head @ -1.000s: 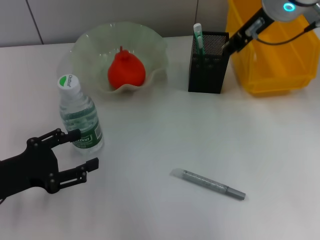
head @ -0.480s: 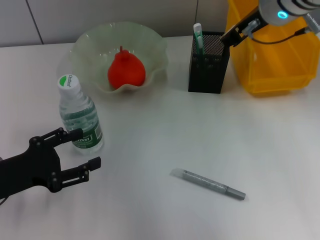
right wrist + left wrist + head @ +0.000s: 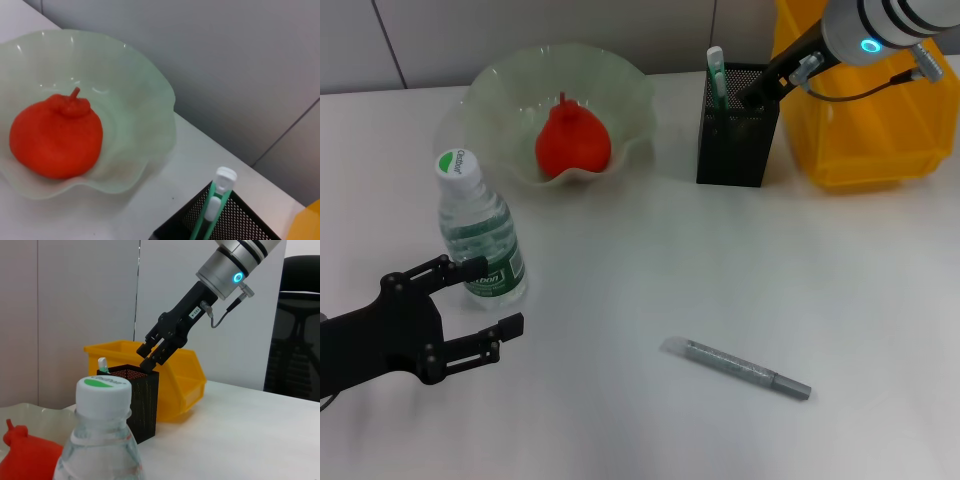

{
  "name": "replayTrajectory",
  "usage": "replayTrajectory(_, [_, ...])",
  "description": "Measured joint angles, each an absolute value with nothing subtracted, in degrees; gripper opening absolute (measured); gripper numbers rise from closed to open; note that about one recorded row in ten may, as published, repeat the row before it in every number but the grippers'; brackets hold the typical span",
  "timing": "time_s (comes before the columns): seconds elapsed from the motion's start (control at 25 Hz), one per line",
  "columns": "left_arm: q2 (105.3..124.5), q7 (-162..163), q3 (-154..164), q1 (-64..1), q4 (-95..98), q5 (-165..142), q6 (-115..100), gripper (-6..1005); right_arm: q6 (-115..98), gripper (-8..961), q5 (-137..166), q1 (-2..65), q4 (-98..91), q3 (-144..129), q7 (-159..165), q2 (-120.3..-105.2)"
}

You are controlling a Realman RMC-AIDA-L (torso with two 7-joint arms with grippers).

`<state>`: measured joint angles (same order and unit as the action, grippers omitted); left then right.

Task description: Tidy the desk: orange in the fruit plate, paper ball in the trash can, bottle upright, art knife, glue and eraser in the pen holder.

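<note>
The orange (image 3: 573,140) lies in the pale-green fruit plate (image 3: 490,88); it also shows in the right wrist view (image 3: 55,137). The bottle (image 3: 480,235) stands upright at the left. My left gripper (image 3: 485,297) is open and empty just in front of it, with one finger close to its label. The black mesh pen holder (image 3: 737,135) holds a mint-green stick (image 3: 717,75). My right gripper (image 3: 758,92) hangs over the holder's rim, next to the yellow trash can (image 3: 865,120). A grey stick (image 3: 740,368) lies on the table. The eraser is not in view.
The fruit plate, pen holder and trash can stand in a row along the back of the white table (image 3: 650,270). A grey wall rises behind them. In the left wrist view the bottle cap (image 3: 103,390) fills the foreground and a black chair (image 3: 300,315) stands beyond the table.
My right gripper was at the pen holder's right rim, then moved left over the holder's opening. The left gripper, the bottle and the grey stick have barely moved.
</note>
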<state>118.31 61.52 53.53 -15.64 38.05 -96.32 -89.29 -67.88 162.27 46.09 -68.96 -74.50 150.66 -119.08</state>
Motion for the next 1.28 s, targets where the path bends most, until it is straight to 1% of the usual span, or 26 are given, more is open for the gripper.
replayTrajectory(0.16, [118.31, 61.4, 53.5, -15.6, 38.0, -96.3, -89.3, 815, -67.9, 524, 162.2, 46.1, -69.1, -74.4, 150.6, -119.09])
replayTrajectory(0.4, [118.29, 61.4, 53.5, -15.6, 38.0, -96.3, -89.4, 815, -74.7, 726, 162.2, 45.3, -75.1, -74.6, 150.6, -119.09])
replayTrajectory(0.64, [118.28, 61.2, 53.7, -15.6, 38.0, -96.3, -89.9, 814, -88.3, 721, 158.7, 46.1, -82.8, -77.8, 150.7, -119.28])
replayTrajectory(0.76, [118.21, 61.2, 53.8, -15.7, 38.0, -96.4, -90.5, 814, -92.1, 719, 156.3, 47.1, -83.0, -78.0, 150.6, -119.16])
replayTrajectory(0.84, [118.16, 61.3, 53.9, -15.7, 38.0, -96.4, -90.7, 814, -96.4, 717, 154.0, 49.0, -80.7, -78.2, 150.1, -119.15])
replayTrajectory(1.0, [117.97, 61.6, 54.0, -15.7, 38.0, -96.6, -91.8, 814, -97.8, 714, 152.5, 50.8, -76.0, -79.2, 149.4, -119.23])
replayTrajectory(1.04, [117.97, 61.6, 54.0, -15.6, 38.0, -96.6, -91.9, 814, -97.7, 713, 151.7, 51.8, -72.4, -80.8, 149.1, -119.30])
replayTrajectory(1.28, [118.01, 61.5, 54.0, -15.4, 38.0, -96.7, -92.0, 815, -94.4, 708, 147.4, 53.3, -65.1, -86.9, 149.0, -119.52])
